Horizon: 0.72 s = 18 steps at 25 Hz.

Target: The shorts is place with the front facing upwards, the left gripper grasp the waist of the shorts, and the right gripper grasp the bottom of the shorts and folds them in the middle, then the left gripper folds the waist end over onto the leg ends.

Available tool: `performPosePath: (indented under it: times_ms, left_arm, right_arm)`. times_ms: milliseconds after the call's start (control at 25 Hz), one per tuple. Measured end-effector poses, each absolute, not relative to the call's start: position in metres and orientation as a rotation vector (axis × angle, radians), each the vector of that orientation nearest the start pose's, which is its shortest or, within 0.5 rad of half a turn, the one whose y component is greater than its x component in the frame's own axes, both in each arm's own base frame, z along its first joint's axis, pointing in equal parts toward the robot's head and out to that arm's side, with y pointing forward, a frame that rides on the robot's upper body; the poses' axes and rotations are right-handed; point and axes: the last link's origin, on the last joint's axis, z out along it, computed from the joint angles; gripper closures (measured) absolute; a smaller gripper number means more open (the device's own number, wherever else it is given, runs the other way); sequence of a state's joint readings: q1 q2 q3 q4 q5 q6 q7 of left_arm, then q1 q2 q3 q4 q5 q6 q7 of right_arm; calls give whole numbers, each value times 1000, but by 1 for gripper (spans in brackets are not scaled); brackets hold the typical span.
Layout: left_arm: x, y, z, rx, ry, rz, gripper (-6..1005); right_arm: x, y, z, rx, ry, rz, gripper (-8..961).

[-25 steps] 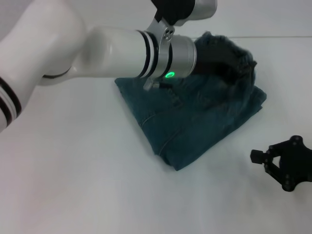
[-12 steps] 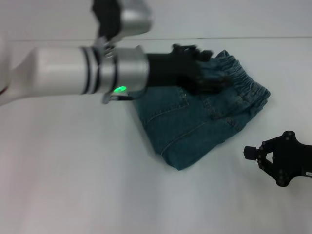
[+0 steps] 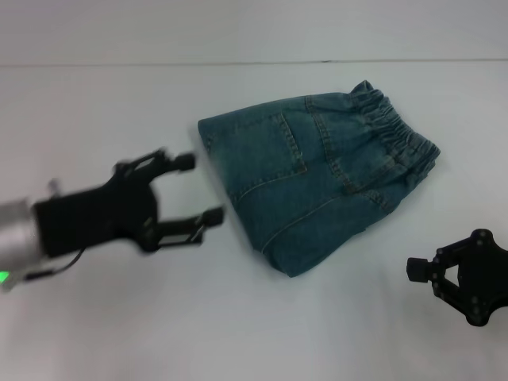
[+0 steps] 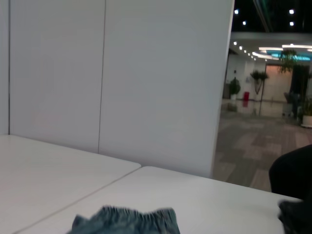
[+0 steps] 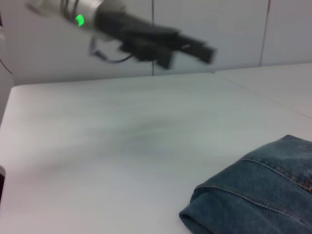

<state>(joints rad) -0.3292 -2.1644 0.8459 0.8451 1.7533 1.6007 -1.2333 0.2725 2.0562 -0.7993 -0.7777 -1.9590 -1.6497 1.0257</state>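
On the white tabletop (image 3: 119, 317) lie the shorts (image 3: 317, 178), folded into a compact bundle; left tool (image 3: 190, 190) hovers beside them, released and empty, right tool (image 3: 429, 278) idle nearby, closed — folding looks finished.

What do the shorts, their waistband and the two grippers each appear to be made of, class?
The shorts: washed blue-green denim, matte, with visible stitched seams.
The waist of the shorts: the same denim, puckered, probably elasticated.
The left gripper and right gripper: rigid black skeletal parts, likely metal or hard plastic; the look leaves it open.
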Motion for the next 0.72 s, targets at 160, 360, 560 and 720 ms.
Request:
performPosePath:
  times_ms: [160, 360, 560, 720]
  left_arm:
    - [-288, 256, 7, -2620, -426, -863, 76]
    - [-312, 224, 5, -2677, -519, -801, 76]
    - [-320, 207, 5, -2661, -525, -813, 76]
    - [-319, 198, 6, -2694, -507, -838, 77]
  right_arm:
    - [313, 251, 17, -2787, 243, 565, 931]
    - [311, 238, 15, -2862, 225, 595, 808]
    - [311, 236, 11, -2877, 221, 589, 515]
    - [308, 238, 6, -2875, 167, 598, 487]
